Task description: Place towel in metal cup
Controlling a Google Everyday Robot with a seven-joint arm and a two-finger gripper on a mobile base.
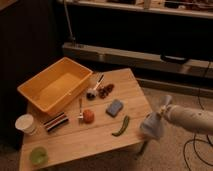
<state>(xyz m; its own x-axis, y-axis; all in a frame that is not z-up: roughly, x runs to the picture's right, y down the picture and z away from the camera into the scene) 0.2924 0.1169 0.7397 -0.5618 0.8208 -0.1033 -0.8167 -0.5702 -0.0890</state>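
Note:
A pale blue-grey towel (151,125) hangs from my gripper (164,106), which is shut on its top. The gripper is at the end of the white arm (192,119) that comes in from the right, just off the table's right front corner and above floor level. The small metal cup (91,93) lies on its side near the middle of the wooden table (75,140), beside the yellow bin, well to the left of the gripper and apart from the towel.
A yellow bin (56,85) fills the table's back left. Dark red grapes (105,91), a blue sponge (115,107), a green pepper (121,126), an orange ball (88,116), a fork (80,110), a striped item (55,122), a white cup (25,123) and a green cup (38,155) lie around.

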